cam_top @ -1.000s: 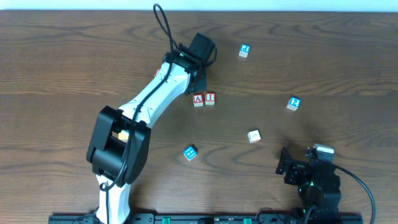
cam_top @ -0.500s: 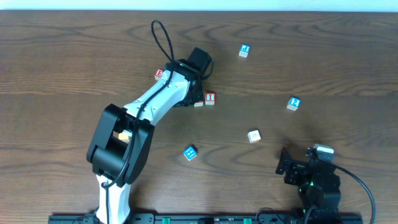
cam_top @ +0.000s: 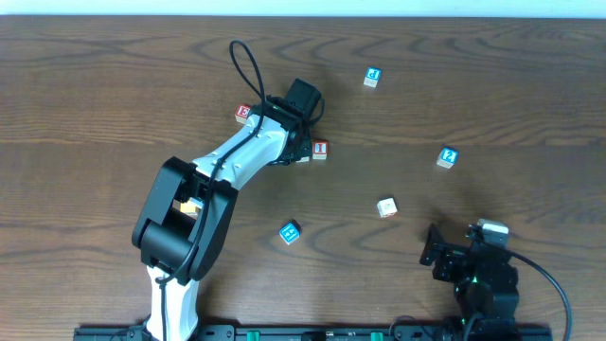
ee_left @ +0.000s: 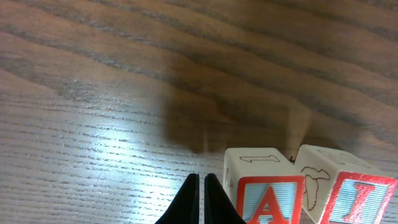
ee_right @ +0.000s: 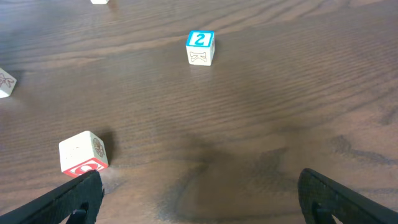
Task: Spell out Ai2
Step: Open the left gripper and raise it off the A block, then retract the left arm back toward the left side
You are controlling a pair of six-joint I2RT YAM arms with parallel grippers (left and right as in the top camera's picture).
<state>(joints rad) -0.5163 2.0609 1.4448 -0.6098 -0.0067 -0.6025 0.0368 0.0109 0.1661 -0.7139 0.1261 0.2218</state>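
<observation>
The left hand [ee_left: 199, 194] is hovering with its fingers pressed together on nothing, just beside the A block [ee_left: 264, 193]. That block is sitting close beside the I block [ee_left: 354, 196] on the table [ee_left: 93, 124]. The right hand [cam_top: 434, 251] is resting spread wide and empty. The 2 block [ee_right: 199, 46] is lying well apart, to the right of the pair.

Judgement: placing the 2 is the outstanding step. It is calling for a square grip on opposite faces, numeral up, set down in line beside the I. The left hand should be lifting clear first, without nudging the A.
</observation>
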